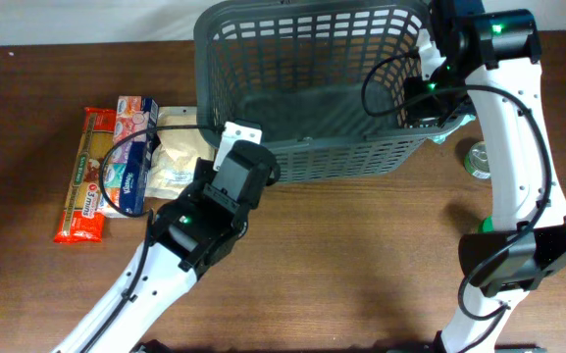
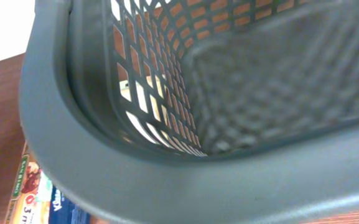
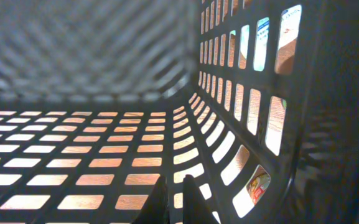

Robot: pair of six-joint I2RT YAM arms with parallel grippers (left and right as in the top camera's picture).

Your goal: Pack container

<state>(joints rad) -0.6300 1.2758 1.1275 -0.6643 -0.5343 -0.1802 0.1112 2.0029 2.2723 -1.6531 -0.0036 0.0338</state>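
The container, a large dark grey basket (image 1: 307,88) with slotted walls, stands at the back middle of the table. My left gripper (image 1: 239,133) is against its front left corner. In the left wrist view the basket's thick rim (image 2: 185,186) fills the bottom and hides my fingers. My right gripper (image 1: 422,98) is at the basket's right wall. The right wrist view looks across the inside of the basket (image 3: 73,168). There my two dark fingers (image 3: 177,198) are pressed almost together, and I see nothing between them.
Left of the basket lie a red-orange pasta packet (image 1: 81,176), a blue tissue pack (image 1: 135,157) and a white bag (image 1: 180,162). A small round tin can (image 1: 479,159) stands right of the basket, beside my right arm. The pasta packet (image 2: 27,186) shows under the rim.
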